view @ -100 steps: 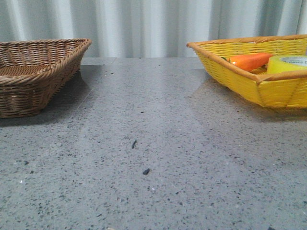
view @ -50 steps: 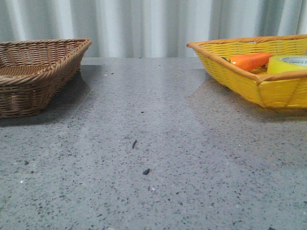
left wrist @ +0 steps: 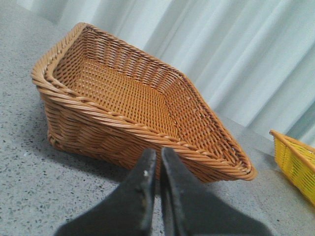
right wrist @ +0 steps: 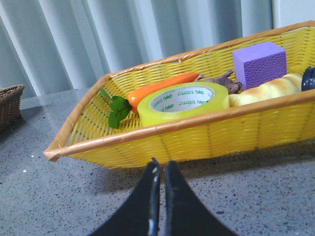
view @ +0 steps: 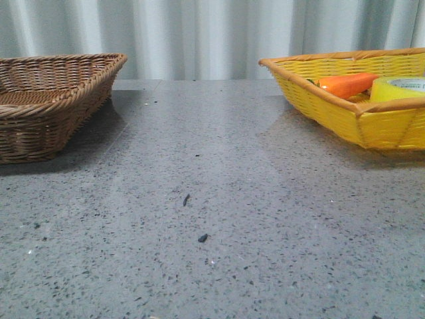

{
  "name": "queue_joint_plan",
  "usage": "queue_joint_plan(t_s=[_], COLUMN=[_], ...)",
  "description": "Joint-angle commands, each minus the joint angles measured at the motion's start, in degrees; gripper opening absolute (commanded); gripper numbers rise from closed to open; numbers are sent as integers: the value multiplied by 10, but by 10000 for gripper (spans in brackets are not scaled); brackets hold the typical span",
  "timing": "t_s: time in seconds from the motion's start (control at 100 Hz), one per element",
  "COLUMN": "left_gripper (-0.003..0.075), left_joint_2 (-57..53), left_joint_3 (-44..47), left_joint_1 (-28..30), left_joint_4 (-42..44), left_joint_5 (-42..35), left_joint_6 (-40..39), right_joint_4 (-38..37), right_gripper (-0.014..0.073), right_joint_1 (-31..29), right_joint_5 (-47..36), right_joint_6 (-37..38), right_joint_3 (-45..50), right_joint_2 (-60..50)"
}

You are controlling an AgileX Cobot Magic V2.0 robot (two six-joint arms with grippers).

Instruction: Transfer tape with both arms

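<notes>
lying in the yellow basket (right wrist: 162, 140) at right, the tape (right wrist: 183, 102) is untouched; left tool (left wrist: 158, 162) and right tool (right wrist: 161, 172) are both closed together, all transfer remains.

- Counter (view: 219, 173): grey speckled stone, pale curtain behind the far edge.
- Brown wicker basket (view: 46, 100): on the counter, far-left corner.
- Yellow wicker basket (view: 358, 113): on the counter, far-right corner.
- Two small dark specks (view: 194, 218): mid-counter, toward the near edge.
</notes>
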Motion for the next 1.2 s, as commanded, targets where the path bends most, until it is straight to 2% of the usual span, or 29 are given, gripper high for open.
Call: queue_joint_plan(t_s=[0.0, 0.52, 0.59, 0.69, 0.73, 0.86, 0.96, 1.01, 1.06, 1.19], left_gripper=[-20, -20, -20, -20, -20, -20, -16, 8, 64, 327], left_joint_2=[-16, -16, -16, -16, -16, 3, 53, 90, 134, 263], left_joint_3=[4, 4, 4, -4, -12, -71, -148, -193, -237, -353], left_joint_1=[1, 1, 1, 1, 1, 1, 1, 1, 1, -2], left_joint_4=[-7, -24, -48, -58, -57, 2, 111, 150, 174, 192], left_joint_5=[-32, -36, -45, -50, -47, -27, 22, 59, 95, 168], left_joint_6=[-4, -4, -4, -4, -4, -3, -3, -3, -3, -3], right_joint_4=[2, 12, 58, 177, 198, 188, 141, 116, 99, 99], right_gripper=[-69, -69, -69, -69, -69, -69, -55, -33, 2, 173], right_joint_1=[-4, -4, -4, -4, -4, -4, -4, -4, -4, -4], right_joint_5=[-47, -54, -76, -97, -93, -8, 49, 71, 92, 174], right_joint_6=[1, 1, 1, 1, 1, -16, -58, -61, -61, -61], right_joint_3=[13, 13, 13, 11, 6, -66, -147, -191, -242, -367], right_joint_2=[-10, -10, -10, -10, -10, -5, 27, 58, 96, 223])
